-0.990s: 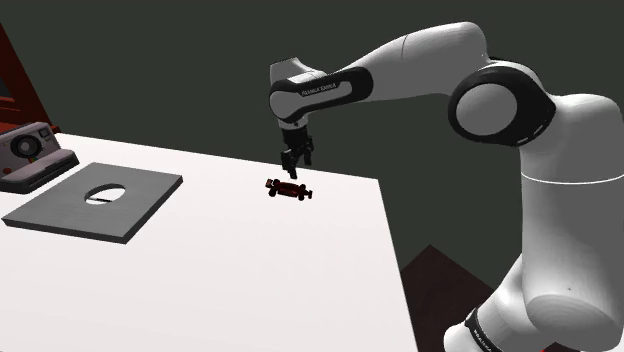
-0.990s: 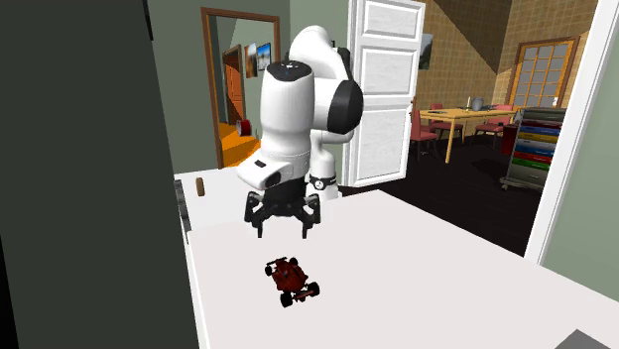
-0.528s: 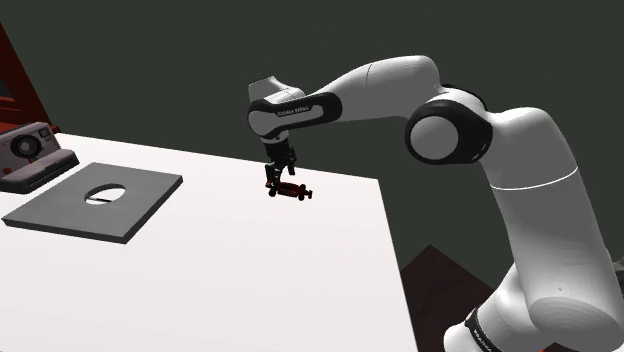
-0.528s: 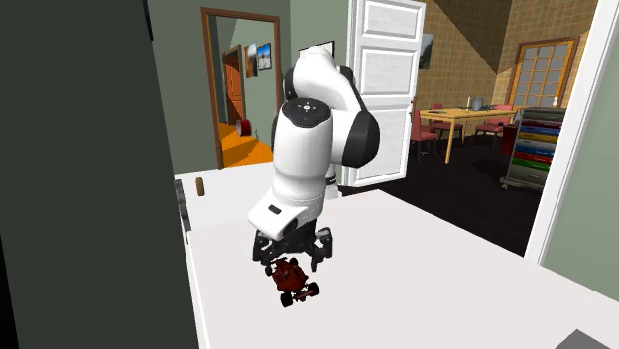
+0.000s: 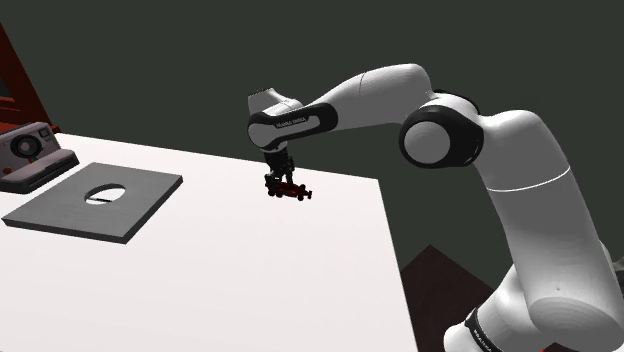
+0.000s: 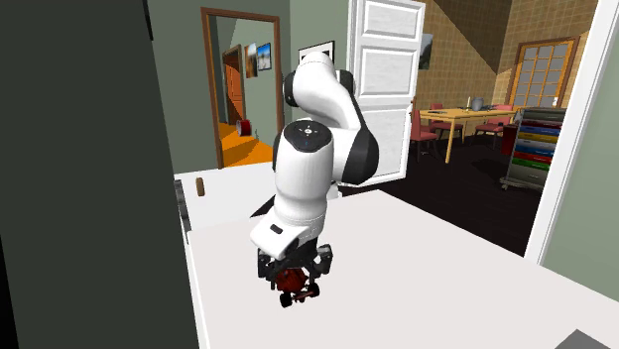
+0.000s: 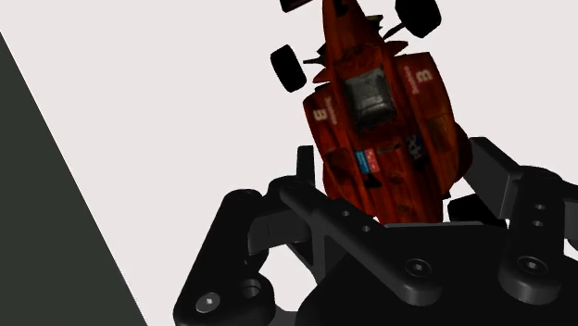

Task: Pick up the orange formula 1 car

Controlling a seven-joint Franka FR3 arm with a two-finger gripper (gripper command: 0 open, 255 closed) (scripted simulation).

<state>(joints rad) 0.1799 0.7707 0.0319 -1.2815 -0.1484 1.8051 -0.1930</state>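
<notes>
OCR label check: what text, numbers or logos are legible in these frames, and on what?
"8": on each flank of the dark red-orange formula 1 car, wrist view.
Small decals behind its cockpit: too small to read.
White lettering on the arm link, shoulder view: too blurred to read.

Dark red-orange formula 1 car [image 7: 380, 120] upright on white table [image 5: 250, 260] (white 8s on flanks), black wheels.

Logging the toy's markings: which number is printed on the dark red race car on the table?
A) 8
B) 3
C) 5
A: in the wrist view the car bears a white 8 on each side of its cockpit.
</notes>
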